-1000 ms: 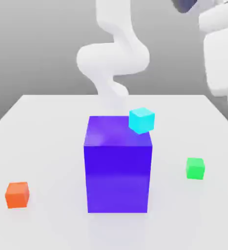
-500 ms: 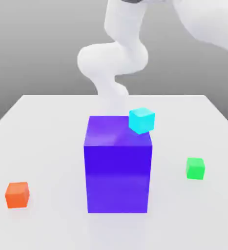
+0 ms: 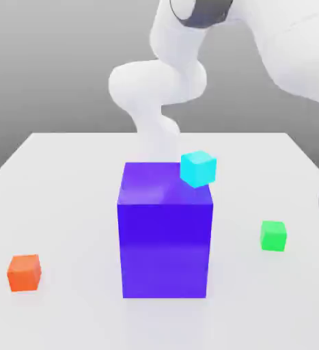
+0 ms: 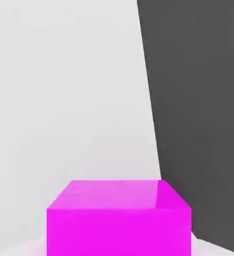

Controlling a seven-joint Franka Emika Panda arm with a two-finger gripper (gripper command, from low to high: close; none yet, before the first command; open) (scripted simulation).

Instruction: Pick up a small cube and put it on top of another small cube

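Gripper (image 4: pixel 119 246) clenched on a glossy magenta cube (image 4: pixel 119 232) by the white tabletop's edge (image 4: pixel 151 107), the grasp looks done; lifting and stacking remain. Farther off sit candidate bases (which one is unstated): an orange-red cube (image 3: pixel 24 273), a bright green cube (image 3: pixel 273 236), and a cyan cube (image 3: pixel 198 169) by the tall blue block's top (image 3: pixel 155 183).

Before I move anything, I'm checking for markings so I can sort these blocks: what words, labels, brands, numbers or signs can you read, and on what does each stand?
None: no readable word, label, brand, number or sign.
The big blue block, the cyan cube, the orange cube, the green cube and the magenta block show plain colored faces, without lettering.
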